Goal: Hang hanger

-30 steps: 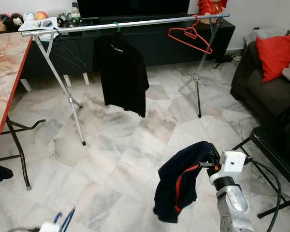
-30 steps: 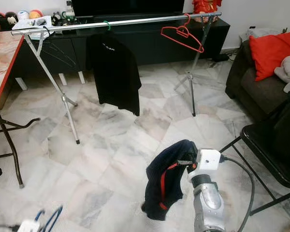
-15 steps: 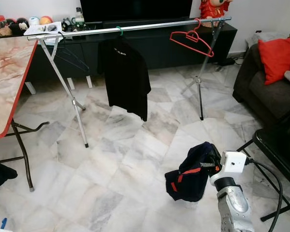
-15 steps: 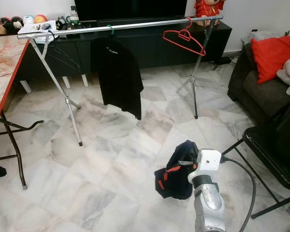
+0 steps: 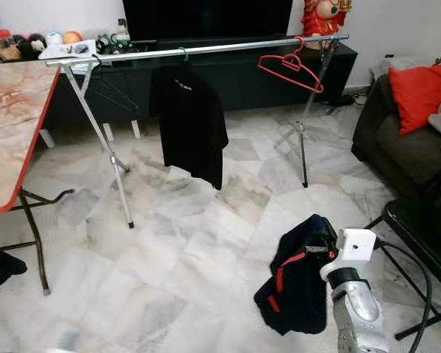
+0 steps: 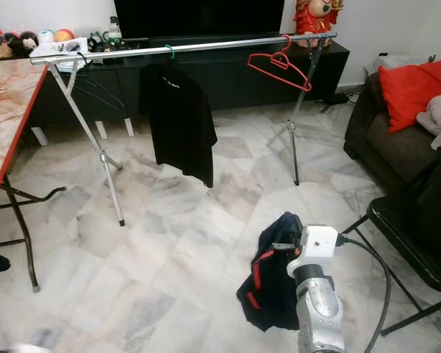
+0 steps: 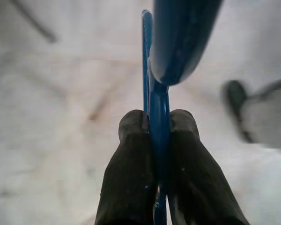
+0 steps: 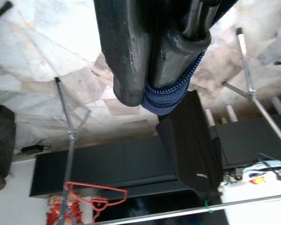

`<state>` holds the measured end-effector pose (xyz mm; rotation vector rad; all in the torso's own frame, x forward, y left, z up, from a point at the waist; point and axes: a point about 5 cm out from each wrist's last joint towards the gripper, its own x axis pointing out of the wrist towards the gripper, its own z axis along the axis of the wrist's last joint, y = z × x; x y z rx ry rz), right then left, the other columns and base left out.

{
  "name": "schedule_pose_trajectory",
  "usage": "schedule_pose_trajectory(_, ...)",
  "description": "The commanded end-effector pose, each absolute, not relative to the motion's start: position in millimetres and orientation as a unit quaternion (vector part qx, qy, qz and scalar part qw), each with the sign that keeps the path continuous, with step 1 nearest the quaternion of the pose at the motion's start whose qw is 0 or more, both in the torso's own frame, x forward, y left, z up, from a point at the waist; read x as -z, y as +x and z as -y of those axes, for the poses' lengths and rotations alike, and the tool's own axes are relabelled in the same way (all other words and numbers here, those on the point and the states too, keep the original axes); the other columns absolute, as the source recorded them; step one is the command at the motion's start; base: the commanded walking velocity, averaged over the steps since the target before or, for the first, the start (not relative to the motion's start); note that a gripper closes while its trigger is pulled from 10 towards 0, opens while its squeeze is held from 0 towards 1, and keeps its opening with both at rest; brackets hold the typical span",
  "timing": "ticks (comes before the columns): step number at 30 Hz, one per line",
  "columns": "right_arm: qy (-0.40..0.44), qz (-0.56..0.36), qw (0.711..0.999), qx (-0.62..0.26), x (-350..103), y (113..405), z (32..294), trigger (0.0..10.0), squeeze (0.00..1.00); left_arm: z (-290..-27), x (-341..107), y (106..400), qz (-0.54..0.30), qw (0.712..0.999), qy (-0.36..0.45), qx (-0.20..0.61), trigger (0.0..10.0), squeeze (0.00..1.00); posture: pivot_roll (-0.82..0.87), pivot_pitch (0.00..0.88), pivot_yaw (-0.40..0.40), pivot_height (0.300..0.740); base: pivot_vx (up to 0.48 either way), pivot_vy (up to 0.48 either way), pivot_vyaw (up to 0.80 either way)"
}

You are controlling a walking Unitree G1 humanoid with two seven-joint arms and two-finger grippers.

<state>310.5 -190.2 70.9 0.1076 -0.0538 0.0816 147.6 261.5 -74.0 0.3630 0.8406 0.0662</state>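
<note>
Hanging from the right gripper (image 5: pixel 329 248) at about 5 o'clock in the head views is a dark navy garment (image 5: pixel 300 276) with red trim, soft and crumpled, with its lower part close to the floor (image 5: pixel 191 250) of glossy white-grey marble tiles. In the right wrist view the two black fingers (image 8: pixel 131 51) are pressed together on a ribbed blue edge of this cloth. The left gripper (image 7: pixel 152 140) is clamped on a thin, smooth blue hanger (image 7: pixel 158 108), whose rounded plastic bar passes between the matte black fingers (image 7: pixel 129 168). At 12 o'clock stands a clothes rack (image 5: pixel 206 48) with a long shiny metal rail on thin splayed legs. A black T-shirt (image 5: pixel 189 121) hangs from it on a green hook, and toward 1 o'clock a red wire-like hanger (image 5: pixel 290 66) hangs tilted and bare. At 9 o'clock is a table (image 5: pixel 11 125) with a marbled pink top and red edge; at 3 o'clock is a dark sofa (image 5: pixel 400 140) with a red cushion (image 5: pixel 425 84).
</note>
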Motion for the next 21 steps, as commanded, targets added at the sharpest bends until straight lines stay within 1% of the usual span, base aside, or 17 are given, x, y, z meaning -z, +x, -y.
schedule_pose_trajectory(1, 0.049, 0.046, 0.997, -0.036, -81, 314, 193, 0.0, 0.0, -276, 71, 144, -0.413, 0.89, 0.183, -0.058, 10.0, 0.0, 0.01, 0.116, -0.01, 0.74, 0.0, 0.0, 0.0)
schedule_pose_trajectory(2, 0.046, 0.045, 0.997, -0.033, -81, 313, 195, 0.0, 0.0, -267, 74, 146, -0.414, 0.89, 0.183, -0.048, 10.0, 0.0, 0.01, 0.121, -0.011, 0.74, 0.0, 0.0, 0.0)
schedule_pose_trajectory(5, 0.044, 0.046, 0.998, -0.03, -82, 313, 198, 0.0, 0.0, -261, 77, 145, -0.424, 0.884, 0.194, -0.022, 10.0, 0.0, 0.0, 0.125, -0.01, 0.74, 0.0, 0.0, 0.0)
schedule_pose_trajectory(10, 0.044, 0.047, 0.998, -0.026, -83, 314, 199, 0.0, 0.0, -266, 77, 142, -0.433, 0.882, 0.181, -0.036, 10.0, 0.0, 0.01, 0.132, -0.008, 0.74, 0.0, 0.0, 0.0)
schedule_pose_trajectory(15, 0.047, 0.044, 0.998, -0.027, -82, 313, 195, 0.0, 0.0, -268, 77, 141, -0.431, 0.882, 0.188, -0.033, 10.0, 0.0, 0.01, 0.138, -0.013, 0.74, 0.0, 0.0, 0.0)
schedule_pose_trajectory(21, 0.049, 0.04, 0.998, -0.024, -79, 311, 193, 0.0, 0.0, -263, 78, 141, -0.432, 0.886, 0.165, -0.022, 10.0, 0.0, 0.01, 0.141, -0.011, 0.74, 0.0, 0.0, 0.0)
